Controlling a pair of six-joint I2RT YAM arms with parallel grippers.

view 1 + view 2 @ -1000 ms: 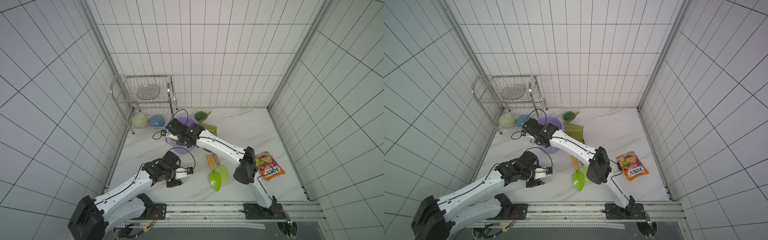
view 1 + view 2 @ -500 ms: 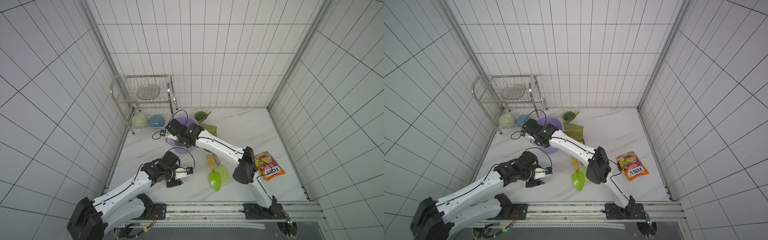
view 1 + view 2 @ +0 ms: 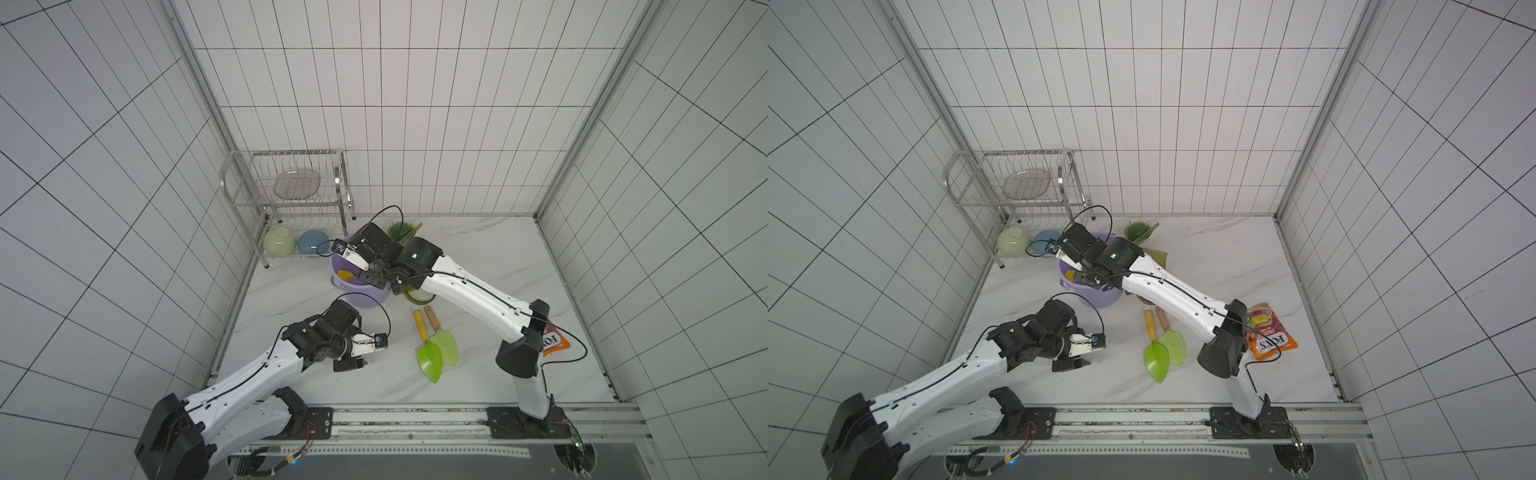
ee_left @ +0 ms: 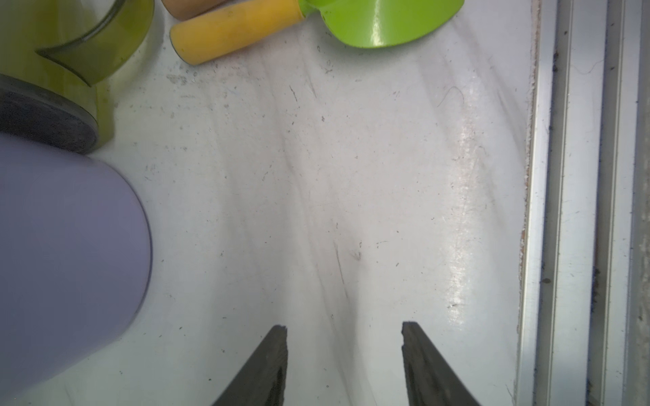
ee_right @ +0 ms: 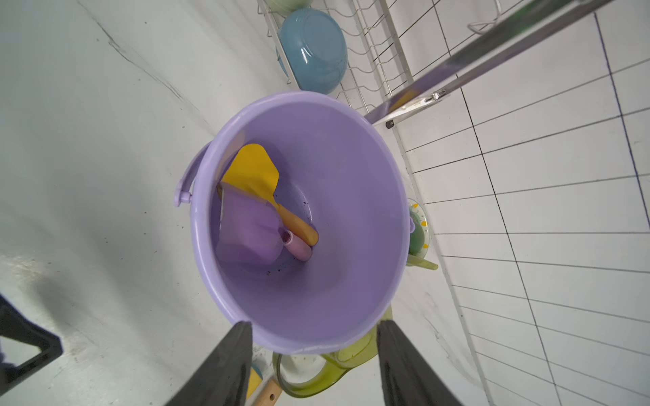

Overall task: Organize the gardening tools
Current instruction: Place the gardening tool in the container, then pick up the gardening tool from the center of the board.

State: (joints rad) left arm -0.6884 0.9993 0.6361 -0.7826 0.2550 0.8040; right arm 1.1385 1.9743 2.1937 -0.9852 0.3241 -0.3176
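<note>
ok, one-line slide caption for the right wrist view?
Right gripper, fingers apart, above the purple bucket holding the yellow trowel and the purple trowel.

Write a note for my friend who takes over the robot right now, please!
Left gripper: open, empty, over the white table near the purple plastic bucket.
Right gripper: open, empty, above the bucket.
Done: purple trowel with pink handle and yellow trowel with orange-brown handle lie in the bucket.
To do: bright green trowel with yellow handle and pale green trowel with wooden handle lie side by side on the table; olive translucent watering can stands beside the bucket.
</note>
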